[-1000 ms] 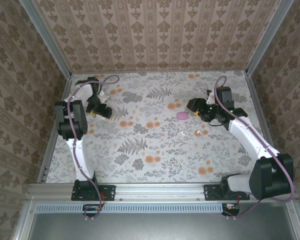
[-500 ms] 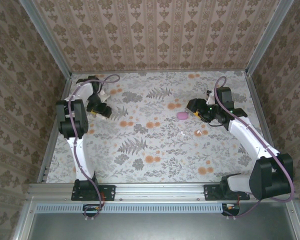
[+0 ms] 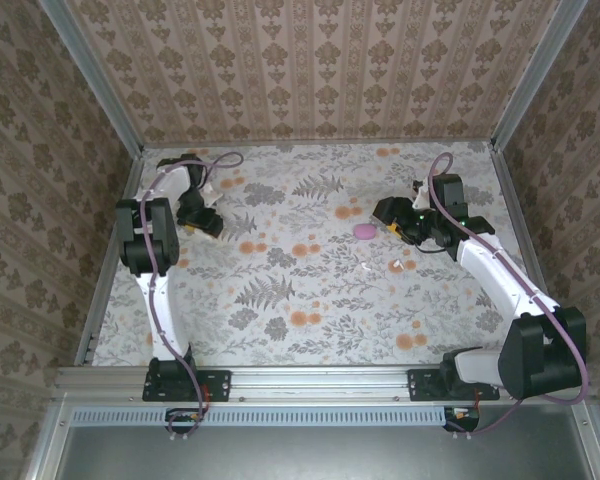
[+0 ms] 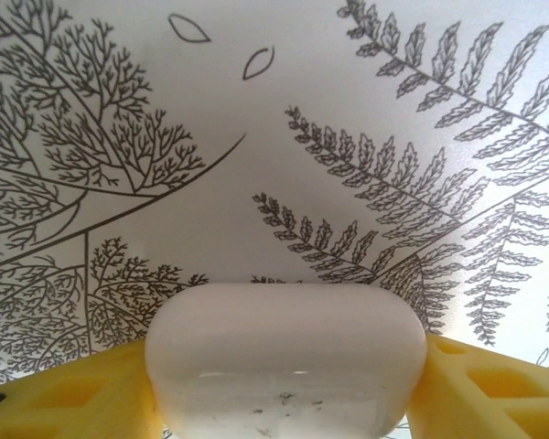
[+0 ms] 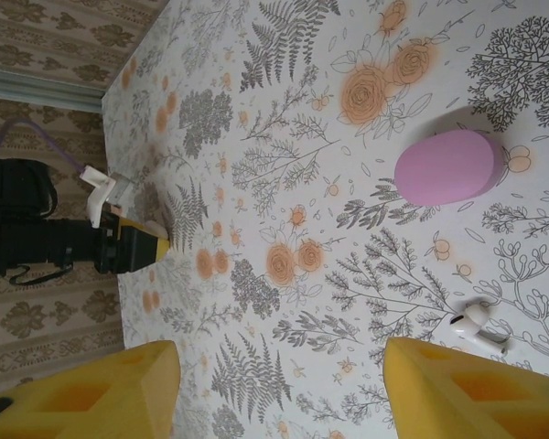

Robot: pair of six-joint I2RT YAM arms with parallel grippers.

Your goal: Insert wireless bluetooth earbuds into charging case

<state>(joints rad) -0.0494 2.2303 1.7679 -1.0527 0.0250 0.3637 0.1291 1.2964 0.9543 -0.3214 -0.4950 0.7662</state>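
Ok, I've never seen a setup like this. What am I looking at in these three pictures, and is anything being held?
Two robot arms are bolted at the near edge of a flower-print table. One picture looks down from above; the other two come from cameras on the wrists. The left tool has its yellow fingers against both sides of a white rounded case. The right tool is open and empty, near a pink case and a white earbud lying on the table.
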